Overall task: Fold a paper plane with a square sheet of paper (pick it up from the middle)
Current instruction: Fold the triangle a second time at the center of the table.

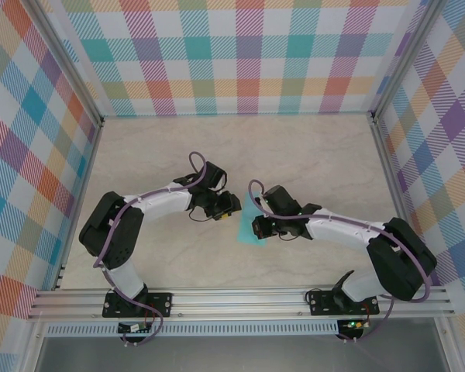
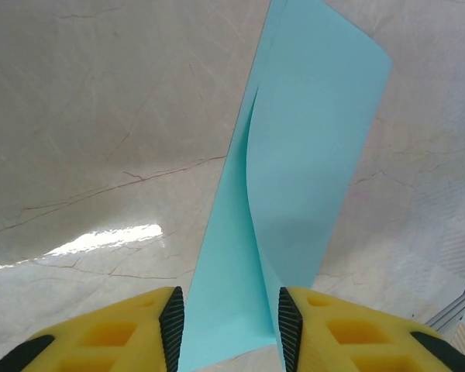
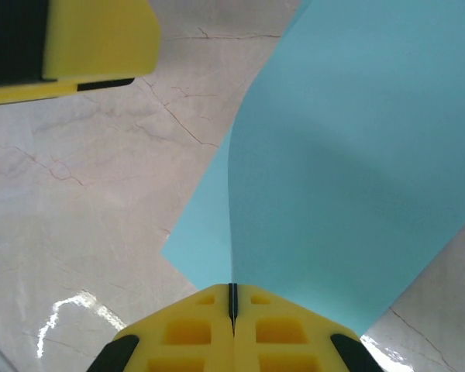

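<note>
The square sheet of paper (image 1: 250, 226) is light turquoise and lies at the table's middle between the two grippers, bent up along a line. My right gripper (image 3: 233, 298) is shut on the sheet (image 3: 356, 170) at its near edge, so one half lies flat and the other rises. In the left wrist view the paper (image 2: 310, 155) runs away from the camera with a curled flap. Its near end sits between the black pads (image 2: 173, 325) of my left gripper (image 2: 230, 329), which stands open and does not pinch it. From above, the left gripper (image 1: 231, 208) is just left of the paper.
The beige marble-look table (image 1: 310, 155) is bare around the arms. Checked walls (image 1: 232, 54) close in the back and both sides. A metal rail (image 1: 240, 298) runs along the near edge. One yellow finger of the left gripper (image 3: 93, 43) shows in the right wrist view.
</note>
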{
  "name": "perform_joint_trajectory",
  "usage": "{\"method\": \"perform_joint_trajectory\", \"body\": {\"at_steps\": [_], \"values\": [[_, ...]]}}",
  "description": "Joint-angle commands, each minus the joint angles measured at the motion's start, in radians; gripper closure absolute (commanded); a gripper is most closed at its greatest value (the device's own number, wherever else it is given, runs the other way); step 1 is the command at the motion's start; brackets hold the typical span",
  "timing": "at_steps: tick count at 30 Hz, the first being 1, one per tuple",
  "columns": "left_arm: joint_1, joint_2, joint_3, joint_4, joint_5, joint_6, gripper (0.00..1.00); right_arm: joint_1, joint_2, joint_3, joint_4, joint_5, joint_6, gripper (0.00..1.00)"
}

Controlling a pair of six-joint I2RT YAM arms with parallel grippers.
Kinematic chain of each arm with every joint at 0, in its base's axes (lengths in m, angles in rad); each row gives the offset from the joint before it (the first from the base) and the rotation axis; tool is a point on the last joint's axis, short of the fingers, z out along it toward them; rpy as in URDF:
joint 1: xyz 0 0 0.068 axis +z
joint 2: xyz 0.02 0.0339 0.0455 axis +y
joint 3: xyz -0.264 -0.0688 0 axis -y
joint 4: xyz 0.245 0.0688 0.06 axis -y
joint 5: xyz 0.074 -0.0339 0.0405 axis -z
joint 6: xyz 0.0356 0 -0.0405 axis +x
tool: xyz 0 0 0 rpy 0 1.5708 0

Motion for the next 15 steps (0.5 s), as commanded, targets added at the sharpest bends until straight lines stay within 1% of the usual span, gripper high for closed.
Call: {"method": "perform_joint_trajectory", "body": {"at_steps": [1, 3, 7, 15], "values": [[0.004, -0.027, -0.02, -0.005, 0.012, 0.019, 0.62, -0.051, -0.004, -0.008, 0.033, -0.141, -0.027, 0.96], [0.004, -0.03, -0.026, 0.003, 0.02, 0.019, 0.63, -0.076, 0.008, -0.005, 0.027, -0.178, -0.034, 0.95], [0.004, -0.028, -0.028, -0.005, 0.03, 0.031, 0.65, -0.117, 0.033, 0.009, -0.013, -0.207, -0.045, 0.94], [-0.002, -0.006, -0.018, 0.0, 0.058, 0.041, 0.65, -0.168, 0.061, 0.034, -0.069, -0.217, -0.046, 0.92]]}}
